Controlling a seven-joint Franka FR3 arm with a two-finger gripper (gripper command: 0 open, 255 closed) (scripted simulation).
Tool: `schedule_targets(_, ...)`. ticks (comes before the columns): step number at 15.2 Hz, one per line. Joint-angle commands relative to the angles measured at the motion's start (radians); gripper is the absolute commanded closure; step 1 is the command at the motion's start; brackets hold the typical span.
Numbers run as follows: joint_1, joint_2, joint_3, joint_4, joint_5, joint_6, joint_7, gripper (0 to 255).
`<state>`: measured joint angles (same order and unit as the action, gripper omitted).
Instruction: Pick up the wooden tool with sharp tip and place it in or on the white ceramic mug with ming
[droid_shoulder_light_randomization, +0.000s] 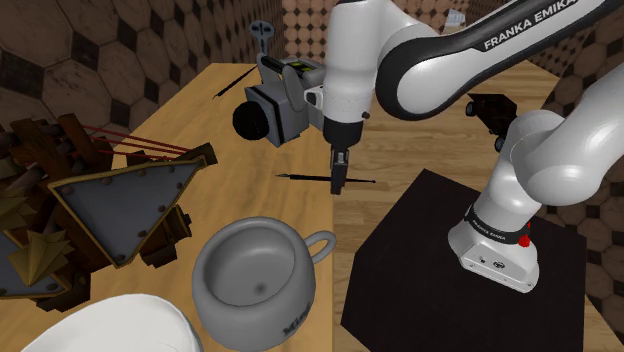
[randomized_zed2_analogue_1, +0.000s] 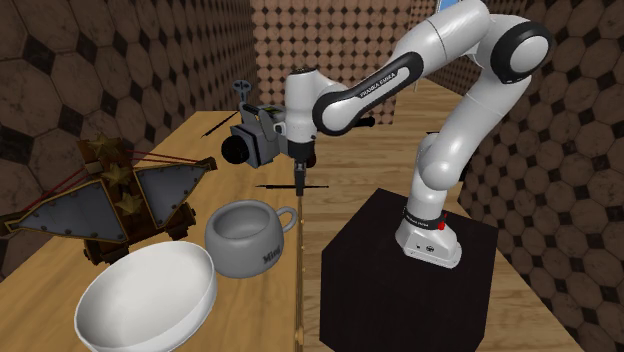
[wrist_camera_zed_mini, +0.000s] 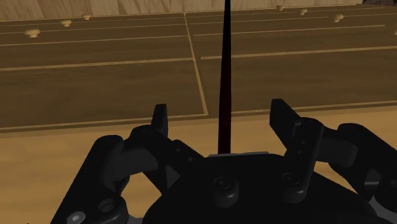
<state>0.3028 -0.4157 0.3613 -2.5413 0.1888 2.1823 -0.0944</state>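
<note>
Claw: black two-finger claw (droid_shoulder_light_randomization: 339, 186) (randomized_zed2_analogue_1: 297, 183) (wrist_camera_zed_mini: 221, 118), pointing straight down at the tabletop, fingers (wrist_camera_zed_mini: 159, 121) spread apart and pinching nothing.
Tool: thin dark pointed stick (droid_shoulder_light_randomization: 300, 177) (randomized_zed2_analogue_1: 272, 186) (wrist_camera_zed_mini: 224, 63), lying flat across the edge of the pale wooden tabletop (droid_shoulder_light_randomization: 230, 165) (randomized_zed2_analogue_1: 195, 150) that faces the black box stand (droid_shoulder_light_randomization: 450, 280) (randomized_zed2_analogue_1: 400, 290), with one end reaching out past that edge.
Tool to claw: directly beneath the claw, running through the middle of the gap between the two fingers and touching neither in the wrist view.
Mug: grey round-bellied mug (droid_shoulder_light_randomization: 300, 320) (randomized_zed2_analogue_1: 260, 240) with loop handle and dark lettering, upright beside the same edge, apart from the stick, handle turned toward that edge.
Neighbours: wide white bowl (droid_shoulder_light_randomization: 150, 318) (randomized_zed2_analogue_1: 140, 300) just beside the mug. Brown-and-grey star-shaped ornament (droid_shoulder_light_randomization: 110, 210) (randomized_zed2_analogue_1: 110, 200) toward the tabletop's opposite edge.
</note>
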Motion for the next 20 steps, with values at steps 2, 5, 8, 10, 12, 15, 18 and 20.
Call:
schedule_targets(2,0.003,0.006,0.004,-0.003,0.003,0.002,-0.001,255)
schedule_targets(5,0.003,0.010,0.007,0.001,0.003,0.002,0.002,255)
schedule_targets(8,0.005,0.005,0.002,-0.003,0.003,0.002,-0.001,255)
schedule_targets(10,0.007,-0.008,-0.004,0.014,0.001,-0.029,-0.001,255)
schedule_targets(12,0.008,-0.020,-0.010,0.032,0.000,-0.059,-0.001,255)
schedule_targets(15,0.008,-0.037,-0.016,0.061,-0.002,-0.104,-0.001,255)
schedule_targets(18,0.007,-0.051,-0.023,0.091,-0.004,-0.148,-0.001,255)
schedule_targets(20,0.007,-0.058,-0.027,0.112,-0.006,-0.177,-0.001,255)
